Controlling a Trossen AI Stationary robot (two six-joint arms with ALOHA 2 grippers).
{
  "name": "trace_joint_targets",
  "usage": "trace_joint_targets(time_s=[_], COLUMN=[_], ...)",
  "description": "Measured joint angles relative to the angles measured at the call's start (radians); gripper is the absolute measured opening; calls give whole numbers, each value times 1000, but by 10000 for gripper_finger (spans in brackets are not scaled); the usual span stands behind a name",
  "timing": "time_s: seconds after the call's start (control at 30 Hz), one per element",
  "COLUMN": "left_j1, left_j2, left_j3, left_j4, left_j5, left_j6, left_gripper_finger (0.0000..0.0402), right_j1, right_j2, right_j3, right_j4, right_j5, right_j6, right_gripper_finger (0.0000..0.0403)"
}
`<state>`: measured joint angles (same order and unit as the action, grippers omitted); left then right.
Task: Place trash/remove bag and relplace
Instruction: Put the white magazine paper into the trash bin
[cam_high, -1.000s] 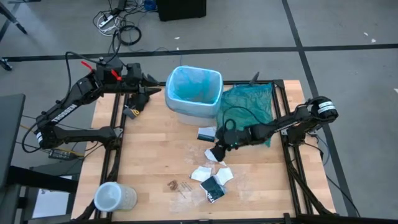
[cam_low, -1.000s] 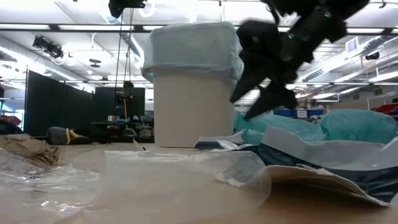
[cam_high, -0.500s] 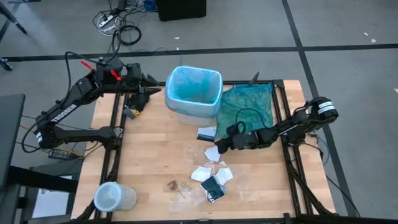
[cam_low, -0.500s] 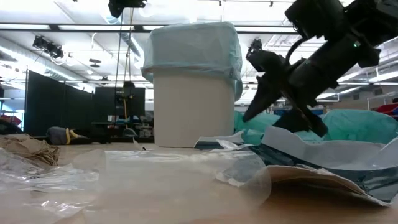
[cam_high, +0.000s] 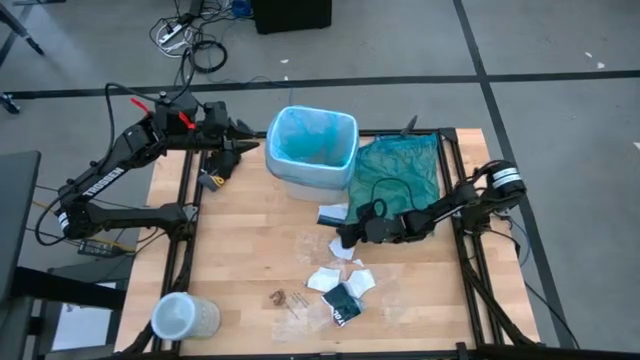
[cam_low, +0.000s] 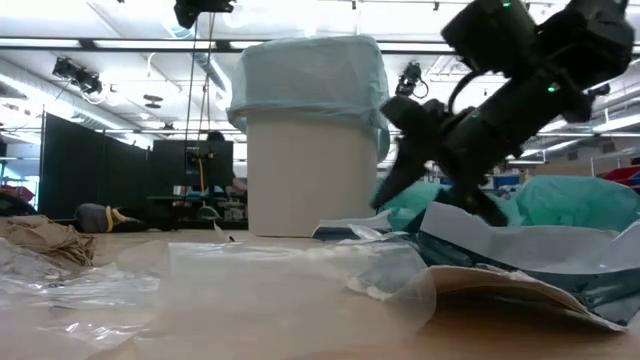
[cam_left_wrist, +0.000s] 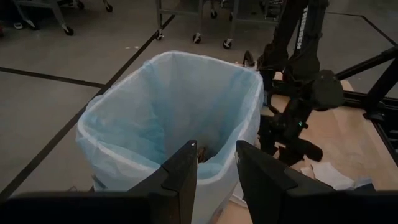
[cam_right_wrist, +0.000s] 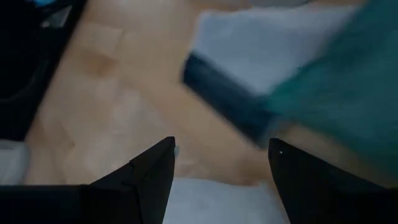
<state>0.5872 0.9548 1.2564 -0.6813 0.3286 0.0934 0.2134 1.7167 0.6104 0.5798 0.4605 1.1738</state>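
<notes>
On the wooden table (cam_high: 240, 250) most trash (cam_high: 340, 290) lies unpicked; the bag (cam_high: 312, 140) lines the bin. The right gripper (cam_high: 345, 240) hovers part open, empty; the left gripper (cam_high: 245, 148) waits, parted.

The high cam is looking straight down on the whole surface (cam_high: 240, 250). The low one is sitting at surface level, facing the room. Both wrist cams are peering forward, close in; the lined bin (cam_high: 312, 150) is showing up in high, low and left wrist views.
</notes>
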Motion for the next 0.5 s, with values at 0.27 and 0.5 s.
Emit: trace_joint_targets(time_s=[0.27,0.5], left_j1=[0,0], left_j2=[0,0], left_j3=[0,0], left_j4=[1,0], left_j5=[0,0], left_j6=[-1,0], left_gripper_finger=[120,120], right_j1=[-35,-67], right_j2=[126,110], right_j3=[78,79], right_j4=[58,51], right_j5=[-45,-65], right_j6=[-25,-2], right_gripper_finger=[244,234])
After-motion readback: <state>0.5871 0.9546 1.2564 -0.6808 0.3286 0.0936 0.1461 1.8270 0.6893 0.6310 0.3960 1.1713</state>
